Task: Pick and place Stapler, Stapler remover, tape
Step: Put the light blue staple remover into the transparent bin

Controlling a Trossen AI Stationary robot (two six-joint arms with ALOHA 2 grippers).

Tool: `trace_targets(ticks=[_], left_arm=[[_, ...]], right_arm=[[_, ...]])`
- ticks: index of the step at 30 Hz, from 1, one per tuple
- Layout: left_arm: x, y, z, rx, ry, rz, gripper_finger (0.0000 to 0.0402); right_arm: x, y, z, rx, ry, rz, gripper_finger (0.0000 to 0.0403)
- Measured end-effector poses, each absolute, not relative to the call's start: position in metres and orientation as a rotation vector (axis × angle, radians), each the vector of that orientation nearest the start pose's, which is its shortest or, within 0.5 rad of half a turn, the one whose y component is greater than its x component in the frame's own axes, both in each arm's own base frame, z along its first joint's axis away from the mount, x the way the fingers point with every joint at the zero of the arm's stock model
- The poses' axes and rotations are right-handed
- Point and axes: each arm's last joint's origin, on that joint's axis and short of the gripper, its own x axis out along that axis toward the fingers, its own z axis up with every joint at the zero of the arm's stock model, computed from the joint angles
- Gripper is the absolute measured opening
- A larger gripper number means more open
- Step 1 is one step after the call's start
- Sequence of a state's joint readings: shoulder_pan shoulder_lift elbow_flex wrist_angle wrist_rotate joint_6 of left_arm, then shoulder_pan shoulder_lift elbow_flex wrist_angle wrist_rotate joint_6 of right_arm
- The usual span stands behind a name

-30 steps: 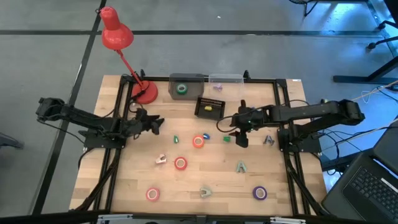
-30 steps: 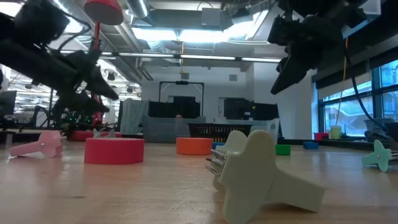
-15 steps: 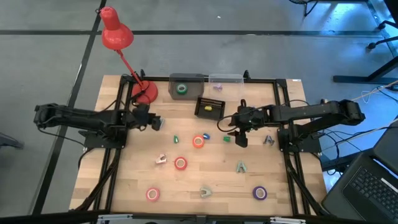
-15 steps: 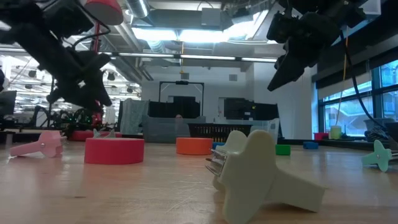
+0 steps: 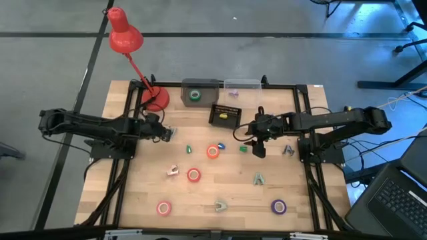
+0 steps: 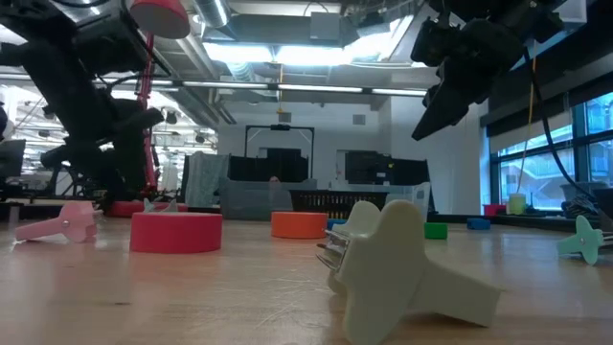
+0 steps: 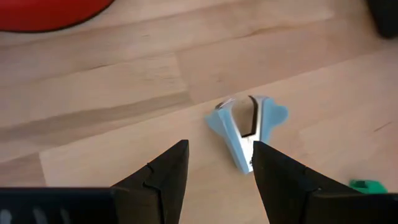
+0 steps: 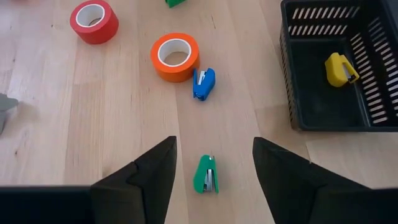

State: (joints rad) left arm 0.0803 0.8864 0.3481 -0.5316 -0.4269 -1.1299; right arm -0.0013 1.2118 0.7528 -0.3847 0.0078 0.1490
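Left end effector (image 7: 214, 168) hanging open over a light blue remover (image 7: 247, 129) lying on the table (image 7: 112, 93), fingers either side. Right end effector (image 8: 214, 163) hovering open above a green stapler (image 8: 206, 174), near the orange tape (image 8: 175, 56).

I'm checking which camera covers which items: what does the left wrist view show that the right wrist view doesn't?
Only the left wrist view shows a light blue staple remover lying just ahead of the open left gripper, with a red lamp base beyond.

Only the right wrist view shows the open right gripper above a green stapler, plus a blue stapler, orange tape, red tape and a black basket holding a yellow stapler.

Both show the wooden table.
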Motion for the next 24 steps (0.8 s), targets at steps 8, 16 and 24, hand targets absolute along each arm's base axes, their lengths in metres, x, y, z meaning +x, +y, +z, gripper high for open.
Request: trace_targets(ticks=[8, 16, 24], left_arm=[[0.151, 0.024, 0.143, -0.79, 0.684, 0.971, 0.0169], [0.156, 0.03, 0.135, -0.765, 0.702, 1.02, 0.0169], [0.157, 0.035, 0.132, -0.755, 0.7, 1.056, 0.0166]], right_arm=[[0.238, -0.001, 0.224, 0.137, 0.841, -0.072, 0.0213], [0.238, -0.001, 0.224, 0.137, 0.84, -0.072, 0.0213], [0.238, -0.001, 0.224, 0.138, 0.833, -0.071, 0.0213]])
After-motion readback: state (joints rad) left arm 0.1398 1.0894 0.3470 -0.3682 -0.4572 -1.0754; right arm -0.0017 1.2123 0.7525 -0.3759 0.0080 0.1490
